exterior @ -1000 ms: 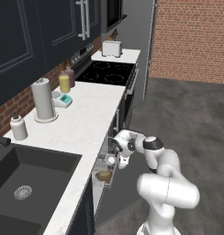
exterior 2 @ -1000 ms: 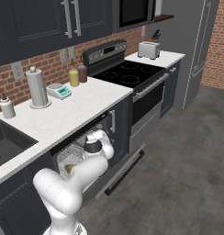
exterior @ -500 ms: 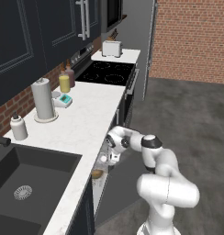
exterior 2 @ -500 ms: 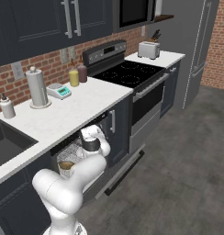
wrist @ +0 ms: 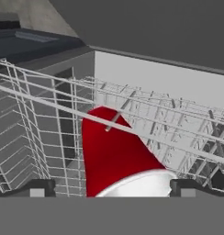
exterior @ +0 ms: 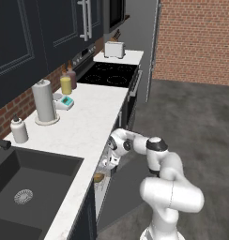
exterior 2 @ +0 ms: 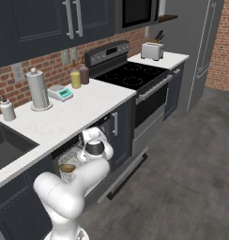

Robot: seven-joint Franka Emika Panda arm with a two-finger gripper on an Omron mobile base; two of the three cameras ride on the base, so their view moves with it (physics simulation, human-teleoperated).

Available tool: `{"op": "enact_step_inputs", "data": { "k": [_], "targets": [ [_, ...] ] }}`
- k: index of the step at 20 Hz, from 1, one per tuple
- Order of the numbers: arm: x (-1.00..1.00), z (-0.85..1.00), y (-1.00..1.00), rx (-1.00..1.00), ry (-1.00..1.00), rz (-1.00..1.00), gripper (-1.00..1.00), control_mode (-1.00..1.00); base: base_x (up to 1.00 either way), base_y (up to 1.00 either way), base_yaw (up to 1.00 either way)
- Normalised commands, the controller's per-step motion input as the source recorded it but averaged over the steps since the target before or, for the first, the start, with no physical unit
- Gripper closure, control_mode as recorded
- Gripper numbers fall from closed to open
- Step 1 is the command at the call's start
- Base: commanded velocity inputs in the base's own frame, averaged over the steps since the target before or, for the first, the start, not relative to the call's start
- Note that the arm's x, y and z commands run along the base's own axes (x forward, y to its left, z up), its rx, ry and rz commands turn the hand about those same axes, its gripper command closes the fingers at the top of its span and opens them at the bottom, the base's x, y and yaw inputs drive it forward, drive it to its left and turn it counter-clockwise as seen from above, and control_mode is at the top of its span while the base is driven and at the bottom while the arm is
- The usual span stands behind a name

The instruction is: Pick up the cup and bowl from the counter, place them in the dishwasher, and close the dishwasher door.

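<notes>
One cup, one bowl, one rack. Hand view: the red cup sits between the two fingers, rim toward the camera at 6 o'clock, base pointing up into the white wire rack; the tips stand wide apart at either side of the rim, not gripping it. Left base view: arm is bent low under the table edge, gripper inside the open dishwasher, with the tan bowl just at 7 o'clock of it in the rack. Right base view shows the bowl at lower left of the wrist. Door hangs open, tilted down toward the floor. On the white table: one paper-towel roll, one small white bottle, one yellow bottle, one dark red bottle beside it, one small scale-like device. Black sink at 8 o'clock, black stove at 12, toaster beyond it. Navy cabinets, brick wall, grey floor.
</notes>
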Motion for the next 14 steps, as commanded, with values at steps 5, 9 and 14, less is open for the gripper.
{"op": "enact_step_inputs", "data": {
  "k": [5, 9, 14],
  "targets": [
    [-0.16, 0.76, -0.75, -0.07, 0.25, 0.00, -1.00, -1.00, 0.00, 0.00, 0.00],
    [-0.30, 0.83, -0.77, -0.11, 0.13, 0.03, -1.00, -1.00, 0.00, 0.00, 0.00],
    [-0.48, 0.87, -0.77, -0.18, 0.03, 0.10, -1.00, -1.00, 0.00, 0.00, 0.00]
  ]
}}
